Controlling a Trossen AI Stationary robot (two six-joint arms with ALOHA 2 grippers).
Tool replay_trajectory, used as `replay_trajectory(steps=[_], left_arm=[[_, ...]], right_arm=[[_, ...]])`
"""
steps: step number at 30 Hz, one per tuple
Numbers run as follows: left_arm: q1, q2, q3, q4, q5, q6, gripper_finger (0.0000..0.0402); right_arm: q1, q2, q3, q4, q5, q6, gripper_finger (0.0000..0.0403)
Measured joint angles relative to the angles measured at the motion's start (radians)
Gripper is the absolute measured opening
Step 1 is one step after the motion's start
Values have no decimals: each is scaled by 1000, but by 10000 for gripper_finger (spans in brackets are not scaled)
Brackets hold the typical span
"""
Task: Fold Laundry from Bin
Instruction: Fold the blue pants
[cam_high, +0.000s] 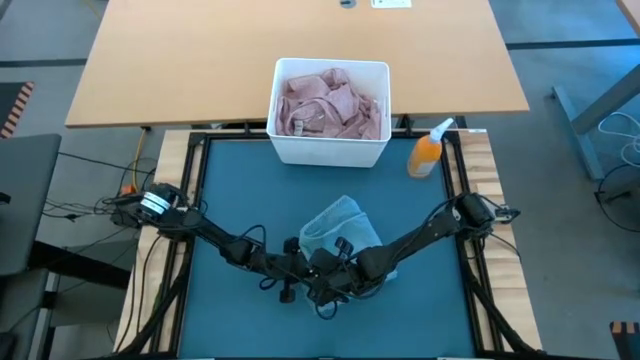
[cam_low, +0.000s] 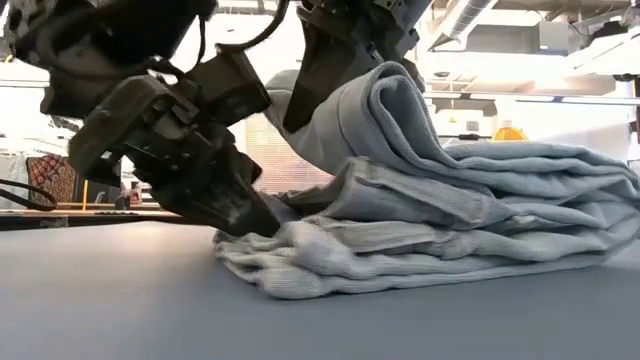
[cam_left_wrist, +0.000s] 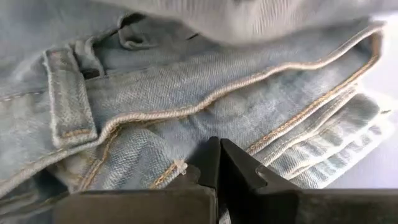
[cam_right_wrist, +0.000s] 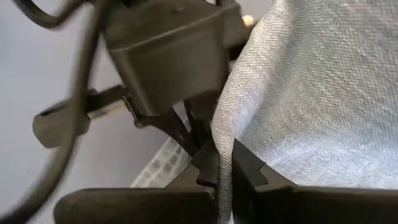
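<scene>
Pinching jeans (cam_high: 338, 228) edge: right gripper (cam_right_wrist: 225, 163); left gripper (cam_left_wrist: 219, 163) alongside.

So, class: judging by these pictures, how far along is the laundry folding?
Done: jeans out of the bin, partly folded on the mat. In hand: right gripper pinches a denim edge; left gripper, shut, presses at the folds. Left: pink garments fill the bin.
</scene>
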Motion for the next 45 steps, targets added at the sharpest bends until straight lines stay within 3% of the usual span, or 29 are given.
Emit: replay_trajectory(steps=[5, 14, 21, 31, 36, 45], left_arm=[[-23, -117, -3, -118, -88, 74, 0], [-101, -308, -7, -272, -63, 122, 0], [-140, -172, -75, -85, -141, 15, 0], [-92, 46, -74, 120, -49, -30, 0], [-70, 57, -73, 159, -10, -3, 0], [-75, 15, -78, 102, 5, 21, 0]], right_arm=[[-1, 3, 0, -3, 3, 8, 32], [-2, 3, -2, 4, 19, 8, 32], [0, 3, -2, 108, -2, -31, 31], [6, 3, -2, 163, -65, -17, 31], [13, 14, -1, 218, -87, -17, 31], [-11, 180, 3, 266, -167, 40, 31]])
